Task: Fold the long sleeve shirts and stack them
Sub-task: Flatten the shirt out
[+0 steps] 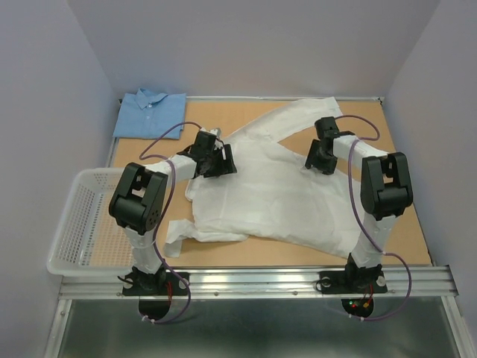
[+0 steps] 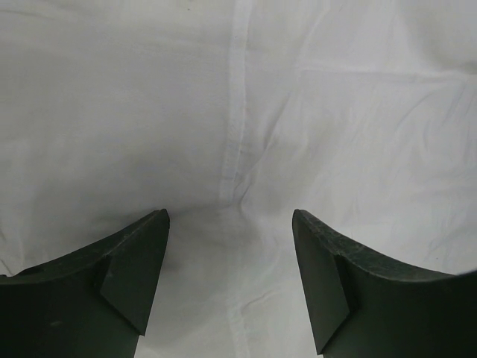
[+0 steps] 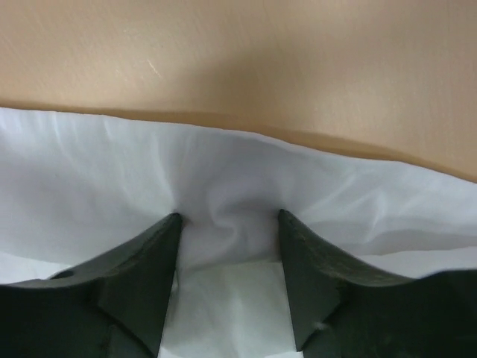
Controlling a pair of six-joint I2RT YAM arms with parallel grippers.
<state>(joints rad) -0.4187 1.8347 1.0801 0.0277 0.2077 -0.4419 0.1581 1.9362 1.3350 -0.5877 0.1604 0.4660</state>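
we take the white plastic mesh basket (image 1: pixel 71 224) as our landmark; its walls are an open grid and its rim is rounded. the white shirt (image 1: pixel 276 194) lies spread just to the right of the basket on the tan, matte table (image 1: pixel 223 112). its cloth is thin and softly wrinkled, one sleeve reaches away toward the far side and the other is bunched at the near edge closest to the basket. the light blue shirt (image 1: pixel 149 112) sits beyond the basket's far end, folded into a neat rectangle with its collar up. the left gripper (image 1: pixel 223 160) hangs over the part of the white shirt nearest the basket. in its wrist view, the dark, wedge-shaped fingers (image 2: pixel 134 268) stand wide apart over smooth cloth crossed by a stitched seam (image 2: pixel 235 112), and hold nothing. the right gripper (image 1: pixel 319 160) is down on the shirt's side far from the basket. there its fingers (image 3: pixel 141 276) are also spread, a little narrower, with a puckered ridge of the white cloth gathered in the gap by the shirt's edge, and they are not clamped on it.
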